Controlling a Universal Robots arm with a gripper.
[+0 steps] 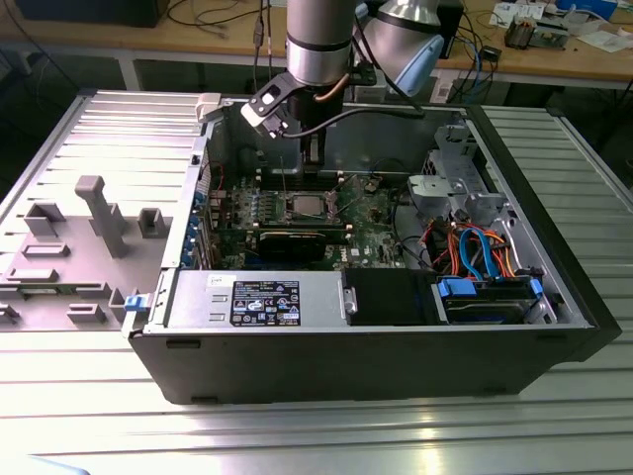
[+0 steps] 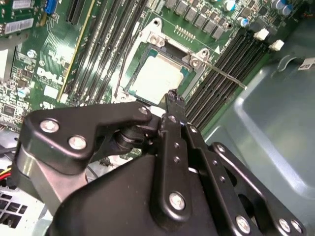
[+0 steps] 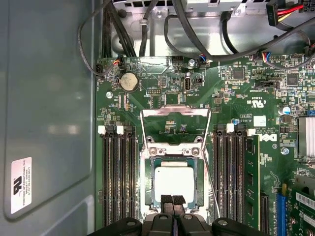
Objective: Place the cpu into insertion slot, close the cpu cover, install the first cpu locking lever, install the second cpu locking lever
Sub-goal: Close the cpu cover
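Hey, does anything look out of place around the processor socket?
Yes: the cpu cover stands flipped open beside the seated cpu, and a thin locking lever juts loose over the memory slots, not latched down.

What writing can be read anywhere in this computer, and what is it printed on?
Black label on the power supply box: print too fine to read.
White sticker on the grey panel: logo and tiny lines, unreadable.
Green circuit board: white maker's mark and part codes, not quoted here.
The cpu: no print made out.
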